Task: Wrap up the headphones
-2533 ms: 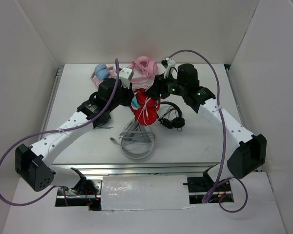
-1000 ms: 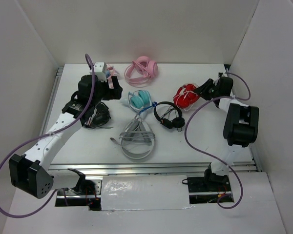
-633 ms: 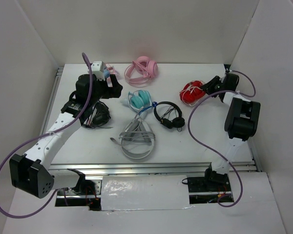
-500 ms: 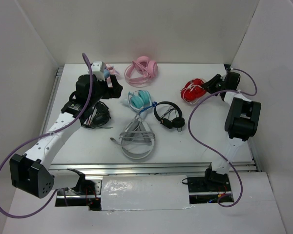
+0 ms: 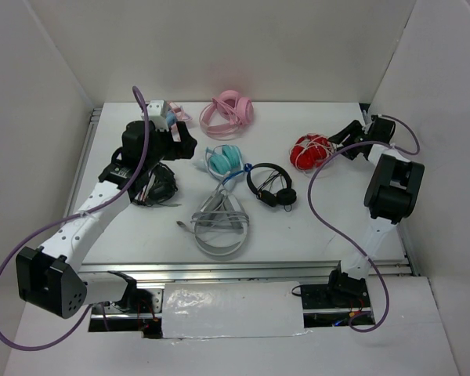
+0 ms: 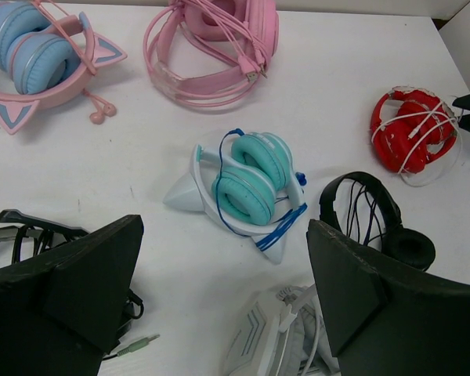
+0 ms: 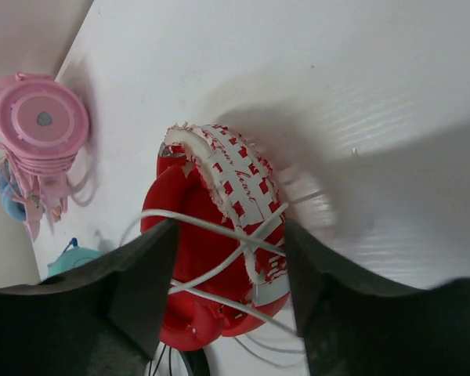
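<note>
Just beside right gripper (image 5: 345, 139), headphones (image 5: 309, 150).

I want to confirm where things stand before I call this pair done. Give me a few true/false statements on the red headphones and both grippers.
1. The white cable is wound around the headphones. True.
2. The headphones lie at the left edge of the table. False: they rest on its right part, next to the right gripper.
3. The left gripper is open and holds nothing. True.
4. The right gripper is clamped shut on the headband. False: its jaws stand open, one finger on each side of the headphones in the wrist view.
</note>
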You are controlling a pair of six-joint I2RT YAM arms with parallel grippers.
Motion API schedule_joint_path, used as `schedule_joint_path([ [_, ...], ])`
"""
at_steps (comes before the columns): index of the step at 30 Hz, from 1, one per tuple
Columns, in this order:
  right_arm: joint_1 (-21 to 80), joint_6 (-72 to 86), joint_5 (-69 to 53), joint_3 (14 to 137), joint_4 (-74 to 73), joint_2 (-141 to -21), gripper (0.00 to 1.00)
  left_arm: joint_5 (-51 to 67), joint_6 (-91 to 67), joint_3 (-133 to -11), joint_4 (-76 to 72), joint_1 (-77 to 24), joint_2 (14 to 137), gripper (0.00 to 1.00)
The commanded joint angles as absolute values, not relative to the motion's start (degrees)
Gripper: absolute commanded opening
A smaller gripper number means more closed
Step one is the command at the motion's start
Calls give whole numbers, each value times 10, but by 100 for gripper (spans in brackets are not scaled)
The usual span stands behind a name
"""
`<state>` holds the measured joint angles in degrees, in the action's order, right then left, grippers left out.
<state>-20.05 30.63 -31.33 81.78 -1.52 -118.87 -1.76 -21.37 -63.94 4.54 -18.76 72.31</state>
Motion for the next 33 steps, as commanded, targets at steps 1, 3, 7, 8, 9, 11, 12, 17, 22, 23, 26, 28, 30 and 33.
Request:
schedule_joint_path([
  [1, -202, 281, -319, 836, -32, -1180, 67, -7, -222, -636, 18, -185, 715, 99],
  [3, -208, 279, -320, 845, -47, -1180, 69, -5, -222, -639, 20, -184, 715, 99],
  [7, -218, 273, -323, 843, -52, -1166, 91, -5, -223, -635, 20, -184, 712, 99],
  [8, -218, 273, -319, 840, -54, -1161, 94, -5, -223, -635, 20, -184, 712, 99],
  [9, -220, 267, -312, 839, -56, -1148, 100, -4, -224, -635, 20, -184, 709, 99],
  [11, -220, 260, -287, 829, -61, -1132, 100, -5, -224, -636, 24, -184, 708, 99],
  [12, -220, 258, -279, 822, -59, -1115, 100, -4, -225, -636, 27, -185, 708, 99],
  [17, -220, 260, -229, 772, -42, -1042, 100, -20, -236, -633, 44, -182, 696, 99],
  [22, -217, 266, -216, 721, -25, -970, 100, -26, -257, -609, 64, -166, 667, 99],
  [23, -214, 263, -212, 713, -25, -956, 100, -31, -263, -603, 68, -162, 655, 99],
  [26, -188, 251, -161, 676, -29, -903, 100, -52, -283, -574, 90, -138, 625, 99],
  [28, -169, 244, -117, 650, -40, -861, 100, -52, -298, -546, 99, -114, 603, 99],
  [30, -138, 246, -56, 623, -48, -833, 100, -45, -311, -524, 105, -89, 592, 99],
  [33, -102, 259, 14, 583, -68, -774, 100, -38, -324, -498, 117, -63, 569, 99],
])
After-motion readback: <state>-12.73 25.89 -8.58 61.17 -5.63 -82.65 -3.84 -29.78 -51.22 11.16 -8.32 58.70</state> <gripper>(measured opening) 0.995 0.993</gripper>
